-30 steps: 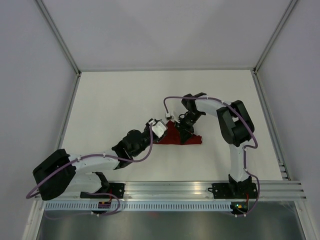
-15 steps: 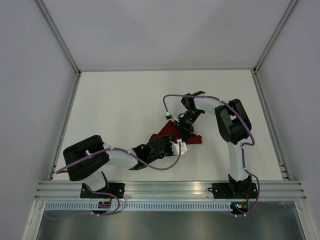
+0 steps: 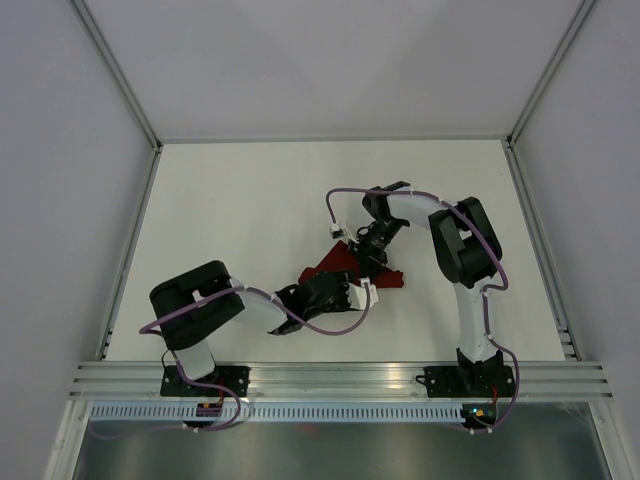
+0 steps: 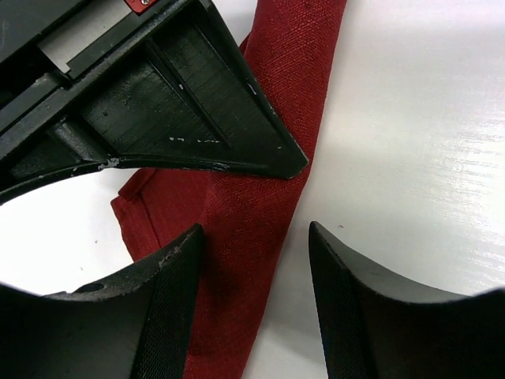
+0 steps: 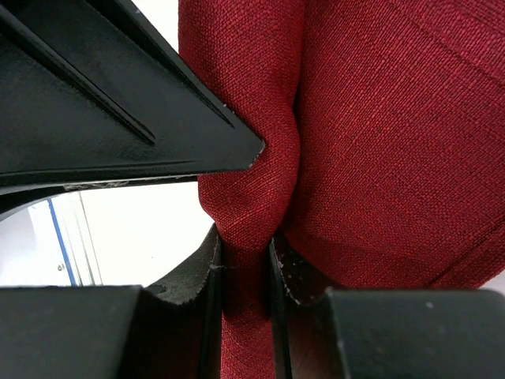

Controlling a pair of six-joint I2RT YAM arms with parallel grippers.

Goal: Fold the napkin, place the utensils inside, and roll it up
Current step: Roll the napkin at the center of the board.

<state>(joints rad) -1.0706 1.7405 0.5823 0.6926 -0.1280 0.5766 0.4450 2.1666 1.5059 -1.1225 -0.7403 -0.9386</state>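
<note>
The white tabletop [image 3: 250, 200] sat between pale grey walls, with an aluminium rail [image 3: 340, 378] along its near edge. On it, right of centre and toward the near side, lay your dark red, soft fabric napkin [image 3: 335, 264], folded into a triangle, with its near edge rolled up. Your right gripper [image 3: 366, 262] was down on the napkin's far-right part. In its wrist view a raised fold of the napkin [image 5: 371, 142] was pinched tight between the two black fingers [image 5: 189, 276], so the right gripper [image 5: 246, 268] was clamped on the cloth. Your left gripper [image 3: 357, 292] sat low at the napkin's near edge. In its wrist view the jaws stood apart: the left gripper [image 4: 252, 253] straddled a band of napkin [image 4: 300, 71] lying on the table, with nothing closed on it. Both arms bent in toward the cloth from the rail.
</note>
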